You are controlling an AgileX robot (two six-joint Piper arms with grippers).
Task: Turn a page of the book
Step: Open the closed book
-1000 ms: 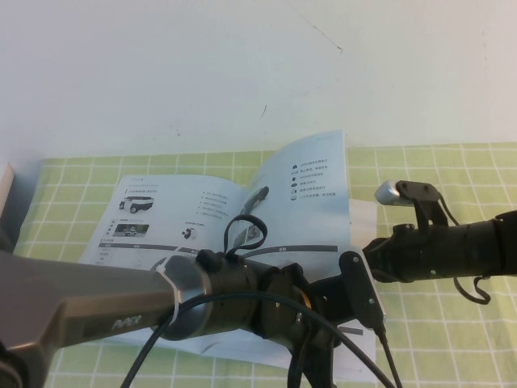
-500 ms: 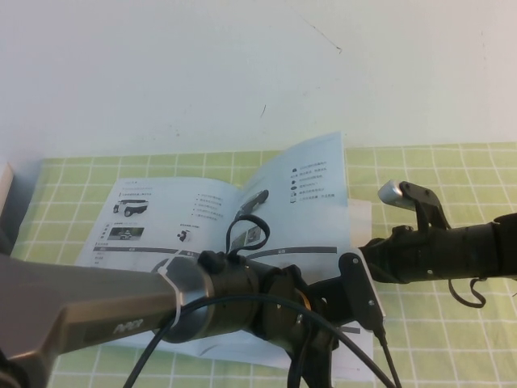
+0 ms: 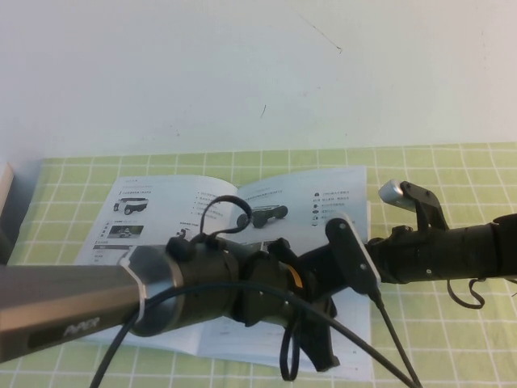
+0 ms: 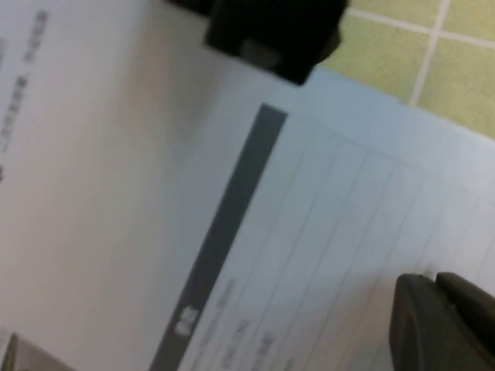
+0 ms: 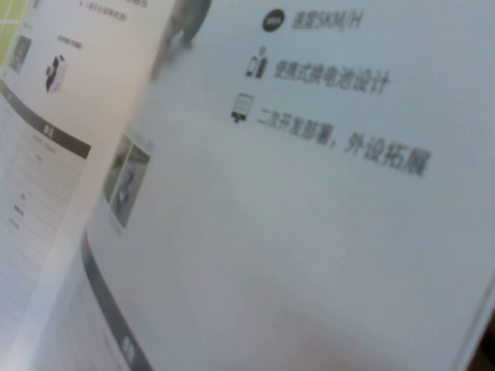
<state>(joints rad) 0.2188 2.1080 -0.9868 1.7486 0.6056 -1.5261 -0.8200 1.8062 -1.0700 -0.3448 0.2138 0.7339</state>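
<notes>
The book (image 3: pixel 161 218) lies open on the green checked cloth. Its right-hand page (image 3: pixel 323 202) slopes low over the right half, showing icons and text. That page (image 5: pixel 325 232) fills the right wrist view at close range, with the left leaf (image 5: pixel 46 154) beyond the fold. My left gripper (image 4: pixel 435 284) is shut, its tips above the spec table page (image 4: pixel 325 232) near the book's front right corner. My right arm (image 3: pixel 436 242) reaches in from the right. Its gripper is hidden behind the left wrist, and whether it holds the page does not show.
The green checked cloth (image 3: pixel 452 170) covers the table up to a white wall. A pale box edge (image 3: pixel 6 210) stands at the far left. A dark blocky part (image 4: pixel 271 31) sits at the page's edge by the cloth. My left arm (image 3: pixel 73 307) spans the foreground.
The page stood nearly upright a second ago and now lies low toward the right. My left wrist has risen. The right arm has hardly moved.
</notes>
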